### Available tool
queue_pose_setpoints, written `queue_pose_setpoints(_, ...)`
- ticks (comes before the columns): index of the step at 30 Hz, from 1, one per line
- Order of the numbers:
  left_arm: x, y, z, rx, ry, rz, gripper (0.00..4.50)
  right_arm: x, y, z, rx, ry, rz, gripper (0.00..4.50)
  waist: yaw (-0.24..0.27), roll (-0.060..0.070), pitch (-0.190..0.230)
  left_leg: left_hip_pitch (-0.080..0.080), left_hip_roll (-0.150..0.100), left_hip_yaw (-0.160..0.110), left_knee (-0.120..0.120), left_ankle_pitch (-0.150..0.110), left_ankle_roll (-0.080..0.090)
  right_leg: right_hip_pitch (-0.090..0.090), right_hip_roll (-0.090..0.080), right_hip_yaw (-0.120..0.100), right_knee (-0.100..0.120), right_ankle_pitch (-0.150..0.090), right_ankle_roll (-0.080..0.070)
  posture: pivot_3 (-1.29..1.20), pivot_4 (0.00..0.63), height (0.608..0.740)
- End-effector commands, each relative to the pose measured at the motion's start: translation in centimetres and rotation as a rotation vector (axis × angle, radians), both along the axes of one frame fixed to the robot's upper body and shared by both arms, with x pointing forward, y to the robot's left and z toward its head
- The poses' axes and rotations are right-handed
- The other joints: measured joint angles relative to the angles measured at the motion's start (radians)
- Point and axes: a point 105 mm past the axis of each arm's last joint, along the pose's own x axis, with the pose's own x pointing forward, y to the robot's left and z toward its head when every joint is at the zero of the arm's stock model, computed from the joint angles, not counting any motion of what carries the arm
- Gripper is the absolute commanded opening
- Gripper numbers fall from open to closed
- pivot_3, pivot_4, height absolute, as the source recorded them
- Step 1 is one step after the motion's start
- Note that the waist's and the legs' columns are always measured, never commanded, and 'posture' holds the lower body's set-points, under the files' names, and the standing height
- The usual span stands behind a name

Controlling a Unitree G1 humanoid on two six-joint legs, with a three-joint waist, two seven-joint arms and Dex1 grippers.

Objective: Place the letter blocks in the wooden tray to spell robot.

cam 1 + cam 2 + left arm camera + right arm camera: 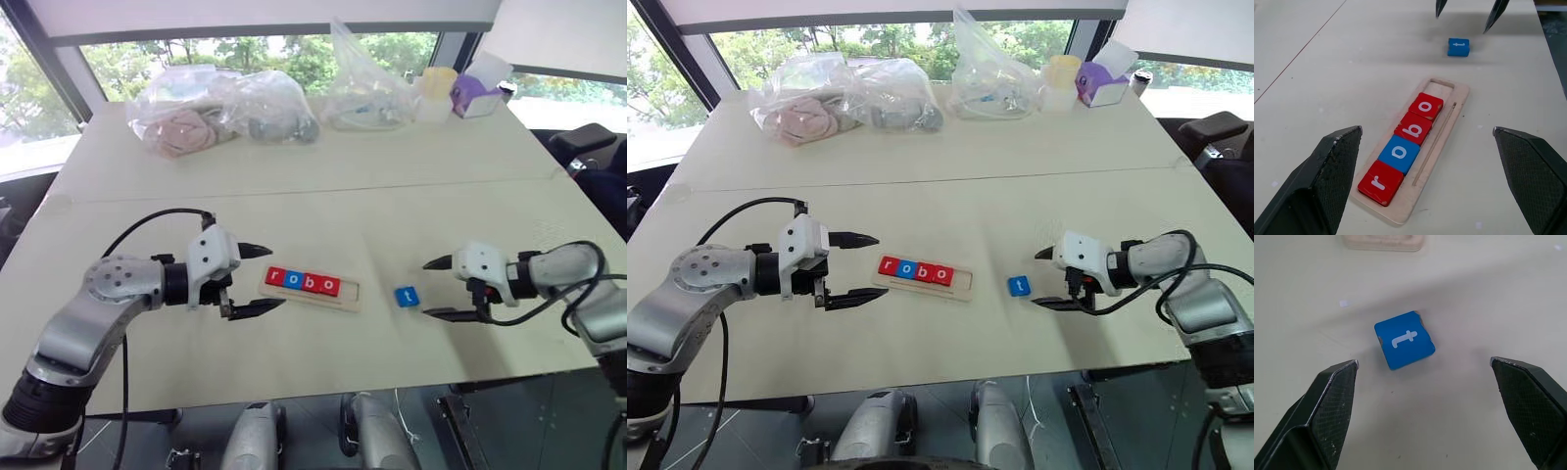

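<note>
We seem to be in an office or lab room set up for testing. We see two pale tables [323,166] pushed together edge to edge, with large windows [245,49] at twelve o'clock looking onto green trees. Clear plastic bags [220,113] of assorted items, a yellow cup [438,88] and a purple tissue box [477,96] sit along the far edge. A dark office chair [588,147] stands at two o'clock.

Bright daylight from the windows [245,49] behind; soft shadows, perhaps slight glare.
</note>
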Motion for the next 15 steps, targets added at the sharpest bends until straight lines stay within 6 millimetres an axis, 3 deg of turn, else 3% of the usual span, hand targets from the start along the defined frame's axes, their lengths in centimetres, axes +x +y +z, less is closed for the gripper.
queue_pose_setpoints(1, -0.2, 0.2, 1.0, 0.009, -0.047, 0.001, 4.5, 0.3, 0.3, -0.3, -0.019, -0.018, 0.041, 4.45, 0.002, 0.0, 0.0, 0.0, 0.0, 0.0, 0.0, 0.0, 0.0, 0.0, 0.0, 0.0, 0.0, 0.0, 0.0, 0.0, 0.15, 0.74)
queue_pose_setpoints(9, -0.3, 0.4, 1.1, 0.013, -0.05, 0.011, 4.5, 0.9, 0.5, -0.7, -0.02, -0.02, 0.057, 4.45, 0.001, 0.0, 0.0, 0.001, 0.0, 0.0, 0.001, 0.0, 0.0, 0.001, -0.001, 0.0, 0.0, 0.0, 0.0, 0.0, 0.15, 0.74)
queue_pose_setpoints(12, -0.3, 0.4, 1.1, 0.013, -0.051, 0.014, 4.5, 1.1, 0.7, -0.9, -0.016, -0.02, 0.06, 3.6, 0.001, 0.0, 0.0, 0.001, 0.0, 0.0, 0.001, 0.0, 0.0, 0.001, -0.001, 0.0, 0.0, 0.0, 0.0, 0.0, 0.15, 0.74)
queue_pose_setpoints(15, -0.3, 0.4, 1.1, 0.013, -0.053, 0.018, 4.5, 1.4, 0.7, -1.0, -0.013, -0.021, 0.062, 2.08, -0.001, 0.0, 0.0, 0.002, 0.0, 0.0, 0.001, 0.0, 0.0, 0.002, -0.001, 0.0, 0.001, 0.0, 0.0, 0.0, 0.15, 0.74)
